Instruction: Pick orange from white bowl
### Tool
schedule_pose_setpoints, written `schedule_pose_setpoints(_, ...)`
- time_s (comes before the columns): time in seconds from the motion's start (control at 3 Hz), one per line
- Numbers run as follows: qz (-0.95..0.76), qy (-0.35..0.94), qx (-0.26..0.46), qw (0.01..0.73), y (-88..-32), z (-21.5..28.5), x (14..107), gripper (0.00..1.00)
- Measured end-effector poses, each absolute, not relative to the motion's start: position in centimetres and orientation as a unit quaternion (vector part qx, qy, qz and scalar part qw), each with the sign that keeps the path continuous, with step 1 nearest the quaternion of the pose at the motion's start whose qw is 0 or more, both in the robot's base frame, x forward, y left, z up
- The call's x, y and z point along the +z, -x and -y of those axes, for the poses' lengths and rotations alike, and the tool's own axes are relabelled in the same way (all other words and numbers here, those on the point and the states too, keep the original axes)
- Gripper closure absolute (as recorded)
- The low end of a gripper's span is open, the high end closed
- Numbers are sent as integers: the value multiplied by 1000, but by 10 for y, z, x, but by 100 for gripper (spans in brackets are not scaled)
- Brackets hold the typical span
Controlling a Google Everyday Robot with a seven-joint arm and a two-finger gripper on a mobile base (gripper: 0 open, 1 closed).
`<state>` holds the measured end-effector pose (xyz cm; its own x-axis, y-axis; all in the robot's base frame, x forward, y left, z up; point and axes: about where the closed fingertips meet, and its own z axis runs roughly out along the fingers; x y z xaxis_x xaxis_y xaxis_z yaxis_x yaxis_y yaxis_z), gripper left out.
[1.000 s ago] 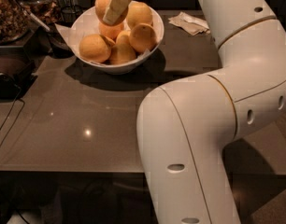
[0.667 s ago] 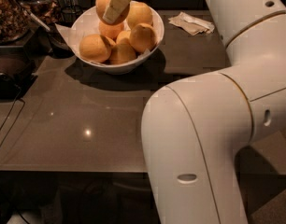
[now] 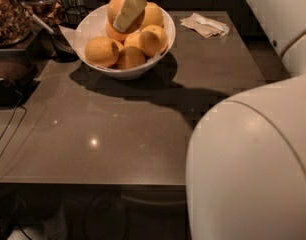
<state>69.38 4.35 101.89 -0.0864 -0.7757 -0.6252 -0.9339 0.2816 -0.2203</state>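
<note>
The white bowl (image 3: 143, 69) stands at the back of the dark table and holds several oranges. My gripper (image 3: 127, 11) reaches down from the top edge of the camera view over the bowl. It holds the topmost orange (image 3: 116, 4), which is lifted above the pile. Other oranges (image 3: 100, 51) lie lower, at the front of the bowl. The far side of the gripper is hidden behind the top orange.
A crumpled pale napkin (image 3: 205, 25) lies right of the bowl. Jars of granola (image 3: 10, 14) and a dark tray (image 3: 8, 79) stand at the left, with a cable (image 3: 8, 131) trailing off. My white arm (image 3: 253, 159) fills the lower right. The table's front edge (image 3: 93, 184) is near.
The bulk of my arm has shifted right and lower in view. The gripper still holds the top orange and the bowl has not moved.
</note>
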Motion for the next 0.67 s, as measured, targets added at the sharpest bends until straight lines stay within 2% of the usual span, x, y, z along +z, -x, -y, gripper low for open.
schedule_pose_setpoints(0.67, -743, 556, 104, 356, -631, -49, 1024, 100)
